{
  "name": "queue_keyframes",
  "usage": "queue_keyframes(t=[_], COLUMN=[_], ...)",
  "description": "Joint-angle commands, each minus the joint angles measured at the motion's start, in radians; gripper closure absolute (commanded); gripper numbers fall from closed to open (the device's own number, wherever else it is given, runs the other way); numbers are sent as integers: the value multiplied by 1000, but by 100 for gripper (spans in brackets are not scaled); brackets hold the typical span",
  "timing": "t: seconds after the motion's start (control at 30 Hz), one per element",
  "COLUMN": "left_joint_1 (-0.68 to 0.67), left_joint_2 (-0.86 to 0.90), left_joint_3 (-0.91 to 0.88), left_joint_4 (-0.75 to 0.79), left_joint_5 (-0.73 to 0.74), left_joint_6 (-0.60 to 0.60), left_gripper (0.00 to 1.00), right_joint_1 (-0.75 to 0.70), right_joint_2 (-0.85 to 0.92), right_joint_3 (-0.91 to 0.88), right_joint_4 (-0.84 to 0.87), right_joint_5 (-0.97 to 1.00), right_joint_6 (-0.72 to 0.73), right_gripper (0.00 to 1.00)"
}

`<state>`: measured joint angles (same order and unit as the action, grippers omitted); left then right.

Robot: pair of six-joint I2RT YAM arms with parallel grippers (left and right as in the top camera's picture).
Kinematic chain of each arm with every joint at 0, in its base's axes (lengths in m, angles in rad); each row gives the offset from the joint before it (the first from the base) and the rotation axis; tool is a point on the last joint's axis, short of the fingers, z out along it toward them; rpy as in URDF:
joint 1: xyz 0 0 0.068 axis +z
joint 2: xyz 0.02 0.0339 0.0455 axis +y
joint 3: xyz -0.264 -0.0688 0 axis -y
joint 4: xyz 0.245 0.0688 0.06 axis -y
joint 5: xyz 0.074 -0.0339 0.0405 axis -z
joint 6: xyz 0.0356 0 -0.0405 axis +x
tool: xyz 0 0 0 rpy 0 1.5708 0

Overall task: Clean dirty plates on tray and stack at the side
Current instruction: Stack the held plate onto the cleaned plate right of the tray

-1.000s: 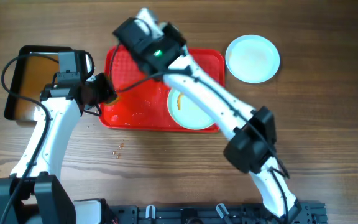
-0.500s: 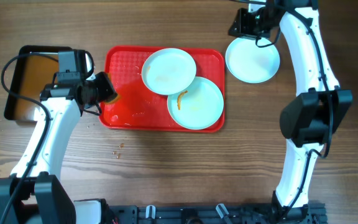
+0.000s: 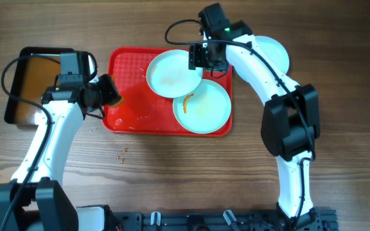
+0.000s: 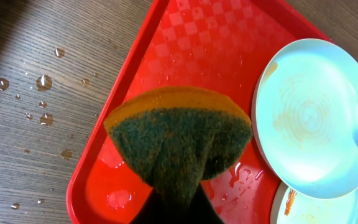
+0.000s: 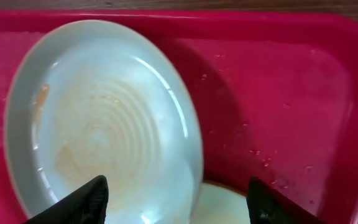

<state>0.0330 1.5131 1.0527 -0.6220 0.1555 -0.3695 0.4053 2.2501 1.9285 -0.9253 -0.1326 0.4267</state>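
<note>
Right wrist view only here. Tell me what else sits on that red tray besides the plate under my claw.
Observer: A second plate lies on the tray, nearer the robot, with its rim tucked under the upper plate you see. It carries an orange smear.
Operator: Report what the left arm has.
Observer: The left claw is shut on a sponge, green scrubbing face forward, at the tray's left edge.
</note>
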Motion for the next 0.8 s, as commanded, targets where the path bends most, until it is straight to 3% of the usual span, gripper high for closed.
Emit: queue_keyframes(t=[0.0,0.13,0.53,0.7,0.77], left_joint_1=[2,2,2,2,2], left_joint_2=[6,6,6,6,6], left_joint_3=[-2,-2,-2,-2,-2], left_joint_4=[4,4,3,3,3], left_joint_5=[12,12,12,12,12], left_joint_6=[-6,-6,-5,-5,-5], left_gripper=[96,96,96,96,96], right_joint_1=[2,1,5,6,6], right_joint_2=[38,52,114,130,130], right_joint_3=[-23,-23,-24,-22,0], right_joint_4=[6,27,44,75,78], right_joint_5=[54,0,-62,-68,-68], right_joint_6=[47,43,76,80,71], right_gripper=[29,50,53,91,96])
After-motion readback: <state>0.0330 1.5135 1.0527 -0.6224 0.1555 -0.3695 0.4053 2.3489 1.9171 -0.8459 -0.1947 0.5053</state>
